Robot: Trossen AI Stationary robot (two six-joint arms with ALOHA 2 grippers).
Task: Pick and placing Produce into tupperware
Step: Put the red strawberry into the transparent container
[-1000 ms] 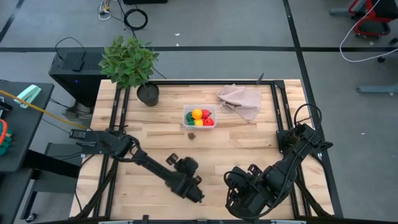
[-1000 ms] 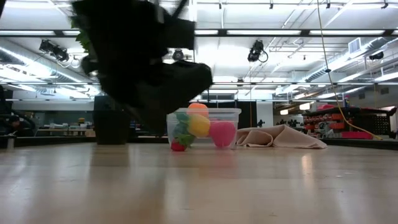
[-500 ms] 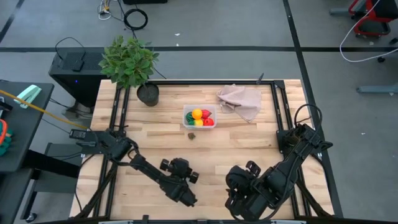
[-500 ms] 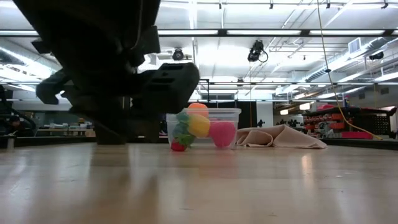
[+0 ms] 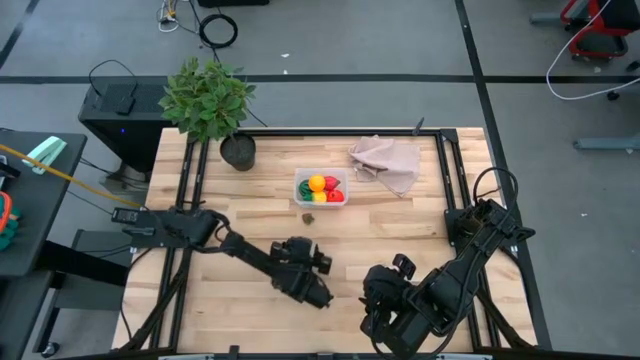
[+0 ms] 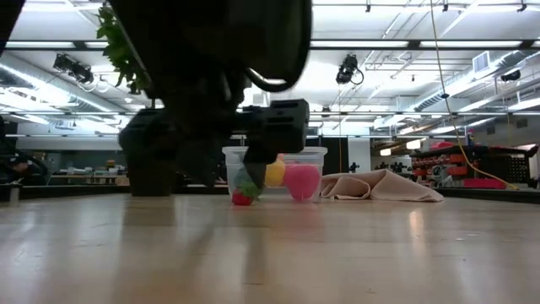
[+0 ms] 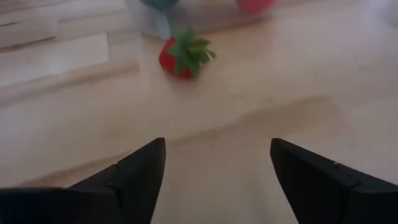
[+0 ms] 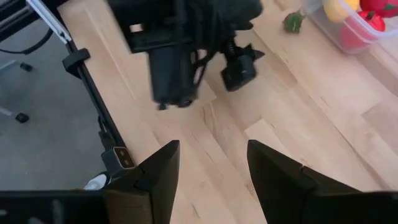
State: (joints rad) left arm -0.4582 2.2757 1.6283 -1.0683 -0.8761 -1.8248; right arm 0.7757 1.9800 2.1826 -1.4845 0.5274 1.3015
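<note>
One toy strawberry [image 7: 181, 56], red with a green leafy cap, lies on the tabletop [image 5: 400, 225] just outside the tupperware [image 5: 321, 187], on the side facing the arms. From above it shows only as a small dark speck [image 5: 309, 214]; the left wrist view gives its colour and shape. The clear box stands near the middle of the far half of the tabletop and holds the other produce [image 5: 322, 187]: yellow, orange, red and green pieces packed together. How many pieces there are cannot be counted from any view.

Left of centre, the left arm reaches out low over the boards, its forearm slanting toward the middle, and the left claw [image 5: 318, 296] points toward the box with nothing in it. Its two dark fingers [image 7: 134, 174] stand wide apart, bare wood between them, and the strawberry sits well ahead of their tips. In the low view the arm is a large dark mass [image 6: 211, 101] that hides the box's left part and some of the fruit.

Folded back at the near right corner, the right arm waits with the right claw [image 5: 385, 310] hanging over bare wood. Its fingers [image 8: 155, 171] are partly apart and hold nothing; its wrist view also catches the left arm and the corner of the box.

A potted plant [image 5: 208, 100] stands at the far left, and a beige cloth [image 5: 388, 160] lies crumpled to the right of the box.
</note>
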